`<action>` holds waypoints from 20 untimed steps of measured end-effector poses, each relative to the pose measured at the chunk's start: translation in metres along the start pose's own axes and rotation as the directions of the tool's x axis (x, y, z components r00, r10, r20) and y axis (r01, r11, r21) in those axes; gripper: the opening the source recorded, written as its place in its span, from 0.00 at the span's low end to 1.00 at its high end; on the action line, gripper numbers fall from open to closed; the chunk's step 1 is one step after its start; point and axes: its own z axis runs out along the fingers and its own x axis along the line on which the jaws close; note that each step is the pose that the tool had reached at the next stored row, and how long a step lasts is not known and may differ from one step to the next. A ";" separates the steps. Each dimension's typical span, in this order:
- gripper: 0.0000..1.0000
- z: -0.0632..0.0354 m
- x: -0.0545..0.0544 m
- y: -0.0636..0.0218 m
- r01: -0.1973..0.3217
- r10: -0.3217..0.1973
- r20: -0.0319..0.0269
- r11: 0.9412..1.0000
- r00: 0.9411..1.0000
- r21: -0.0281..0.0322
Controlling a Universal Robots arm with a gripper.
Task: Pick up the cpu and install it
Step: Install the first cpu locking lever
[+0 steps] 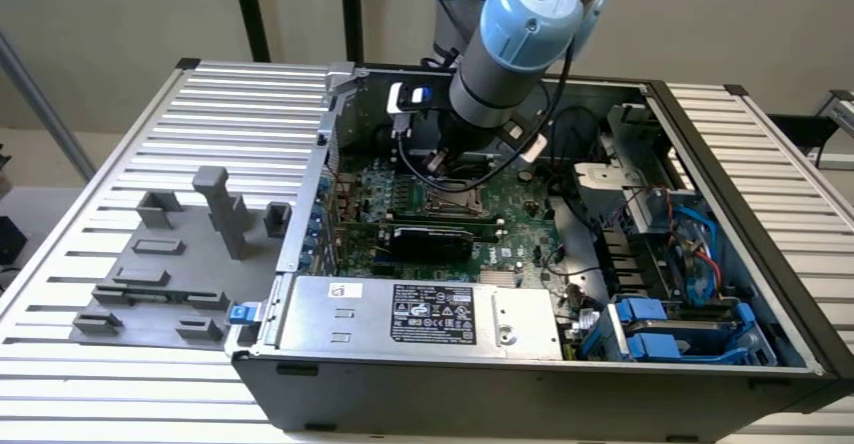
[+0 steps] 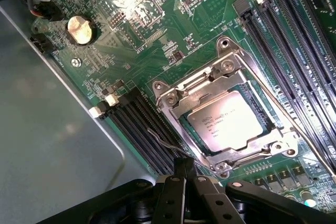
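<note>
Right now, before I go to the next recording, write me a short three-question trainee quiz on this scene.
1. True or false: the chip lies inside the metal socket frame.
2. Is the tool open or shut?
3. The round silver battery sits: A) on the green board; B) on the grey blocks; C) on the power supply.
Key: 1 true; 2 shut; 3 A.
</note>
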 end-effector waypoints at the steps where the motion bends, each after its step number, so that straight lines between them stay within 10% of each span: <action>1: 0.11 0.0003 0.000 -0.0002 -0.001 0.001 0.000 1.000 1.000 0.001; 20: 0.11 -0.0006 0.000 0.0036 -0.026 0.025 0.029 0.999 0.999 0.041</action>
